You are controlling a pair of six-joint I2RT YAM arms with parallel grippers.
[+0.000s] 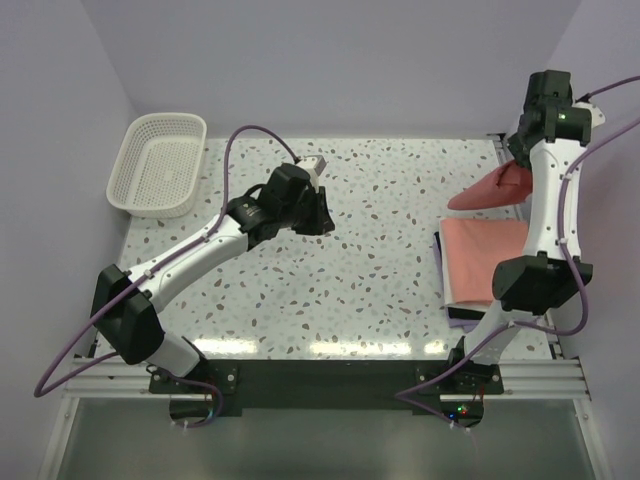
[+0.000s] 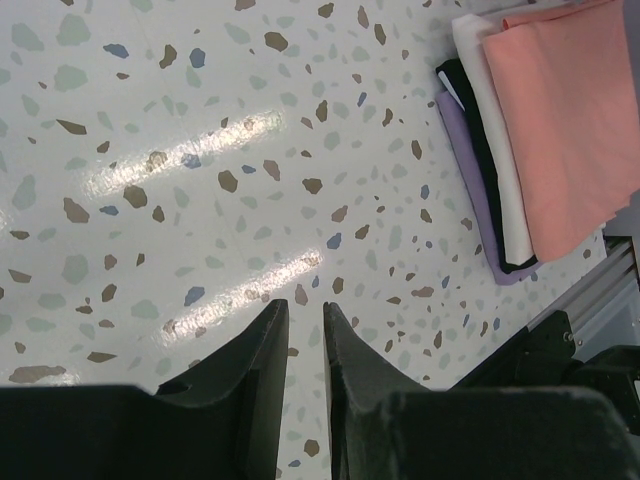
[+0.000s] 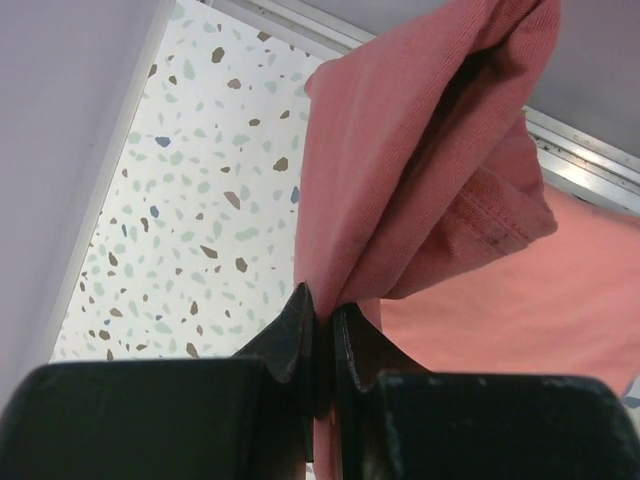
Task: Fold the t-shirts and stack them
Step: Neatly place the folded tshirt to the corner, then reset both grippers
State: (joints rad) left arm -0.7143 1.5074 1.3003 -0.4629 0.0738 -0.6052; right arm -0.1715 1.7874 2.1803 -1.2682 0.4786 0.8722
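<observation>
Speckled terrazzo table [image 1: 380,200]; right gripper [image 3: 322,318] pinches soft dusty-red t-shirt [image 3: 420,170]; left gripper [image 2: 303,310] ajar

Pale lilac walls [image 1: 330,60], speckled terrazzo tabletop [image 1: 390,200] w/ light glare [image 1: 340,347], alu rail [image 1: 100,378] at front

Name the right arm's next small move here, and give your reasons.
Probably bring the folded dusty red shirt toward the front and lower it onto the stack. The right pincer is shut on a bunched edge, the cloth hangs folded in the air, and the salmon shirt already lies folded on the stack beside it.
</observation>
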